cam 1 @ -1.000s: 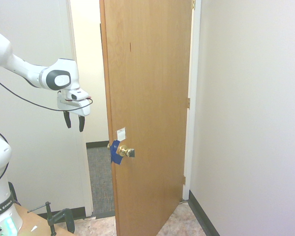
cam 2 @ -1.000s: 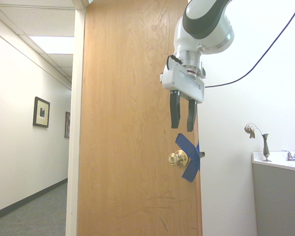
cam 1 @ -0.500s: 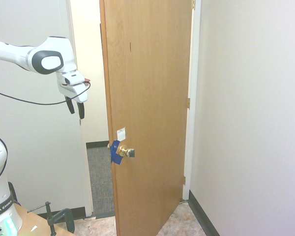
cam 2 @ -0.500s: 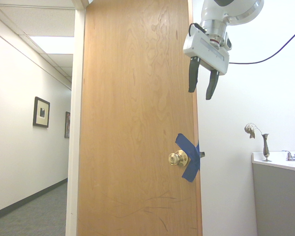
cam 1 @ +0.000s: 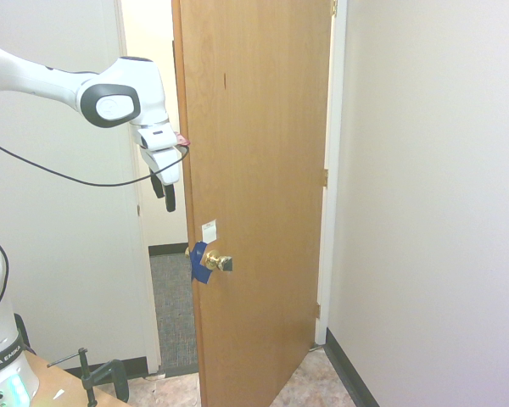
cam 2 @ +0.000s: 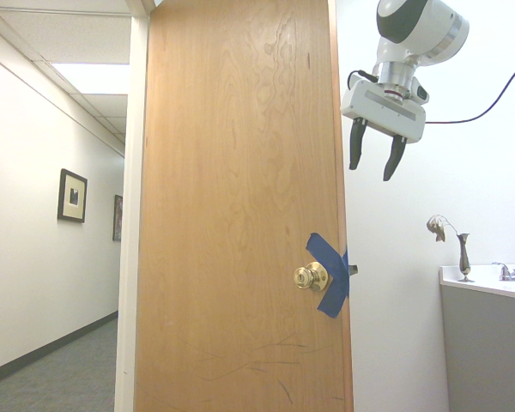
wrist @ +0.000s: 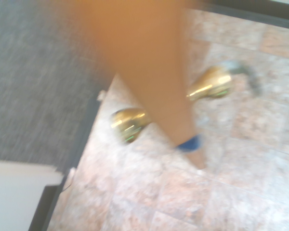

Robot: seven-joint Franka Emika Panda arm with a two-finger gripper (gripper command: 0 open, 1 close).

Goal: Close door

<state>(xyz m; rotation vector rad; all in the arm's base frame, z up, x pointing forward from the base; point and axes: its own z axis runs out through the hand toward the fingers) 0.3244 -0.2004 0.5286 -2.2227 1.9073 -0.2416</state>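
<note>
Wooden and light brown, the door [cam 1: 254, 195] stands well ajar, swung into the room, its free edge toward the arm and the hallway open beyond. Over the last second the pincer [cam 1: 165, 192] has risen and moved across to that free edge, above the brass knob [cam 1: 216, 261], fingers apart and holding nothing. That looks like lining up for a push on the edge or face; the door itself has not yet moved. Blue tape [cam 1: 199, 263] wraps the latch edge. A small white sticker [cam 1: 209, 231] sits above it, its print too small to read.
</note>
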